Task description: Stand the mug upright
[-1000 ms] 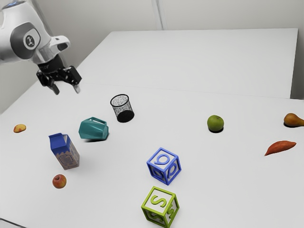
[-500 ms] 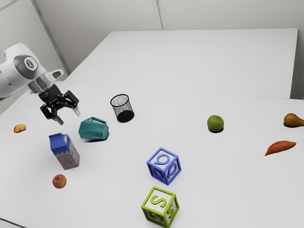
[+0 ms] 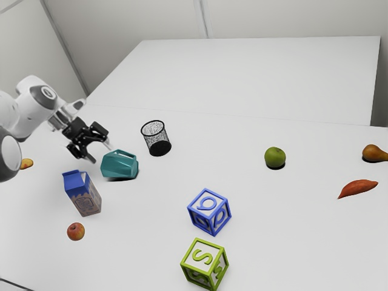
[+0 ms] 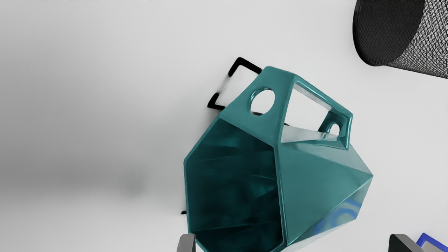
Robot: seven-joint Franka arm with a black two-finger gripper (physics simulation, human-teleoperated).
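Pale walls [image 3: 291, 18] stand behind a broad white table [image 3: 254, 79], with a thin seam across its surface. On it the teal mug [image 3: 119, 165] lies on its side, not yet upright, in the exterior view's left half. Its handle [image 3: 124, 153] is uppermost there. In the wrist view its dark, many-sided mouth [image 4: 234, 189] opens toward the gripper [image 3: 101, 153], and an angular black shadow [image 4: 250, 64] shows beside the handle.

The gripper is open, its two fingers wide apart with nothing held between them. It hangs tilted near the mug, on the exterior view's left of it; whether a fingertip touches the mug, I cannot tell.

Near the mug, toward the exterior view's right and farther from that camera, a black mesh cup [image 3: 156, 138] stands upright. Nearer that camera is the blue-topped carton [image 3: 83, 193], also upright, with a red apple [image 3: 76, 231] just beside its base. A peach [image 3: 26, 163] sits by the arm at the exterior view's left.

Toward that view's middle foreground are a blue block [image 3: 209, 211] and, nearer the camera, a green block [image 3: 205, 264]. Well apart, toward the exterior view's right, rest a green apple [image 3: 274, 157], a red sweet potato [image 3: 357, 188] and a brown pear [image 3: 374, 153].
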